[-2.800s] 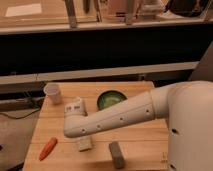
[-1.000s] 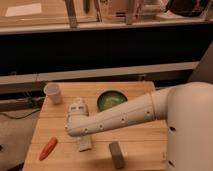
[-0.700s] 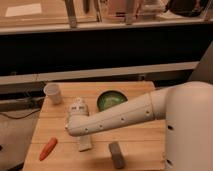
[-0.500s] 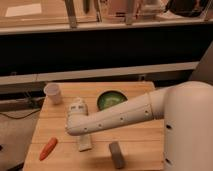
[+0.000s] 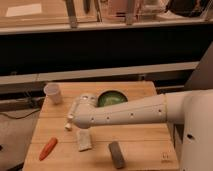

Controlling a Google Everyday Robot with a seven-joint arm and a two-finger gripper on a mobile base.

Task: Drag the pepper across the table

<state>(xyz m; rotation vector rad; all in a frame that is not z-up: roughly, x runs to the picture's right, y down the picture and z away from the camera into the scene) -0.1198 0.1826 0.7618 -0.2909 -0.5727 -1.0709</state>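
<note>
Hand [image 5: 69,124] hovers near white cup [image 5: 52,93] and green bowl [image 5: 111,98].

Gripper [image 5: 84,141] over table [image 5: 145,141], between pepper [image 5: 48,148] and grey bar [image 5: 117,154], touching neither

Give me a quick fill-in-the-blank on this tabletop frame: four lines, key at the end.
1. The pepper lies near the ____ front corner of the table, as the camera sees it.
2. The bowl behind the arm is ____ in colour.
3. The gripper hangs above the table, clear of the orange-red ____.
4. The grey bar lies to the ____ of the pale beige block.
Missing words: left; green; pepper; right.
</note>
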